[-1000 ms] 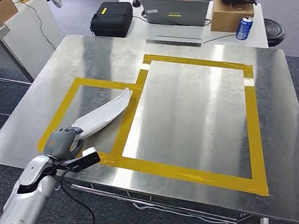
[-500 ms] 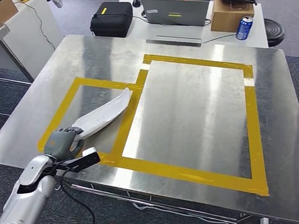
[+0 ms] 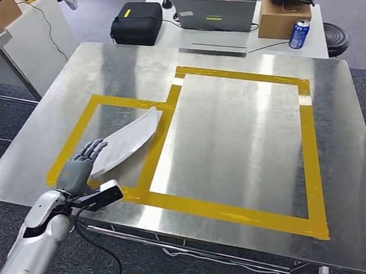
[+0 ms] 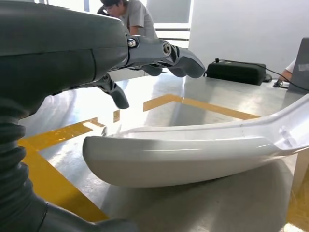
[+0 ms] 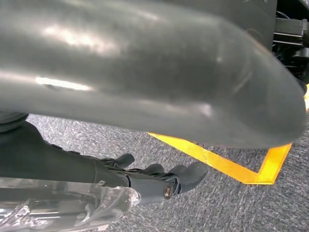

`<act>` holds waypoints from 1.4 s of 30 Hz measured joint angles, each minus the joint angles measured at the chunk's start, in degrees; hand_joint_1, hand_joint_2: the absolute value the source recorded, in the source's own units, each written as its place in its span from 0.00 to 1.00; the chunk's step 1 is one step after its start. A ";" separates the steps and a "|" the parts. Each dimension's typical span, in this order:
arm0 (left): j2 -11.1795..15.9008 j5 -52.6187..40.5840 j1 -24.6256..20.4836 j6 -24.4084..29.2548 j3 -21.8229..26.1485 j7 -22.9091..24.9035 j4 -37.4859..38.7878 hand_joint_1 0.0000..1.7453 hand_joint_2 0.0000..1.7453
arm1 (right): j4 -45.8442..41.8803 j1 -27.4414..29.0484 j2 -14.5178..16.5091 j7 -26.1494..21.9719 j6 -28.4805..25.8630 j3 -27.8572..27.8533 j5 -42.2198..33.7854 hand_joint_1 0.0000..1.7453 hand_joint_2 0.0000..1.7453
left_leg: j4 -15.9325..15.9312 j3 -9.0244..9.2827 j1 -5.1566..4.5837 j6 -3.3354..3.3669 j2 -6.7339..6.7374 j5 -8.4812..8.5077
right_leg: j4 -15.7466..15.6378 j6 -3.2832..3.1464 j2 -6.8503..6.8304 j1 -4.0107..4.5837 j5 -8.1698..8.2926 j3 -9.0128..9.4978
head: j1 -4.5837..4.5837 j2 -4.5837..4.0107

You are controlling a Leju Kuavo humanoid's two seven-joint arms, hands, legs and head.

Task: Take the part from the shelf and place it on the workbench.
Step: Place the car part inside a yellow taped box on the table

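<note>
At the left, the robot's left hand (image 3: 79, 169) is seen with its fingers spread and lifted off the long curved white plastic part (image 3: 125, 143); nothing is held by it. In the left wrist view the fingers (image 4: 171, 54) are stretched out above the part (image 4: 189, 154) with a clear gap beneath them. The part lies flat on the shiny steel desk (image 3: 241, 144), inside the smaller yellow-taped rectangle (image 3: 73, 143), its far tip close to the tape that divides it from the larger rectangle. The placing step is judged done, with only the arm's retreat left. From here the part could be nudged or dragged out of its rectangle if a finger caught its near end as the arm is drawn away. The right hand (image 5: 160, 181) hangs over grey carpet with loosely extended fingers, empty.
</note>
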 joint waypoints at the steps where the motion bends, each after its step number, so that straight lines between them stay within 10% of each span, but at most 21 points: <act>1: -0.05 0.07 0.04 -0.01 0.03 -0.02 -0.05 0.00 1.00 | 0.00 0.00 0.00 0.00 0.00 0.00 0.00 0.00 0.00 | 0.00 0.00 0.00 0.00 0.00 0.00 | 0.00 0.00 0.00 0.00 0.00 0.00 | 0.01 0.00; 16: -1.01 5.79 0.90 -0.43 1.11 -3.05 -1.05 0.00 1.00 | 0.00 0.00 0.02 -0.15 0.04 -0.01 0.00 0.00 0.00 | 0.00 -0.01 0.00 0.00 0.00 0.00 | 0.00 0.00 0.00 0.00 0.00 -0.01 | 0.01 0.00; 23: -3.74 41.95 4.52 -13.00 6.06 -17.26 -7.13 0.00 1.00 | 0.00 0.05 0.36 -0.58 -2.30 -0.31 0.00 0.00 0.00 | 0.00 -0.04 0.01 -0.04 0.01 -0.03 | 0.01 -0.03 0.04 0.00 -0.03 -0.05 | 0.01 0.00; 27: -4.23 60.25 6.54 -21.37 12.17 -18.55 -14.30 0.00 0.00 | 0.00 0.17 1.23 -1.24 -4.01 -0.68 0.00 0.00 0.00 | 0.00 -0.06 0.05 -0.10 0.03 -0.07 | 0.06 -0.11 0.09 0.01 -0.08 -0.11 | -0.01 0.00; 42: -4.48 75.81 8.23 -26.64 26.71 -17.67 -26.68 0.00 0.00 | 0.00 0.37 0.74 -2.09 -0.47 -3.14 0.00 0.00 0.00 | 0.00 -0.07 0.07 -0.17 0.02 -0.08 | 0.15 -0.19 0.07 0.06 -0.12 -0.14 | 0.00 0.00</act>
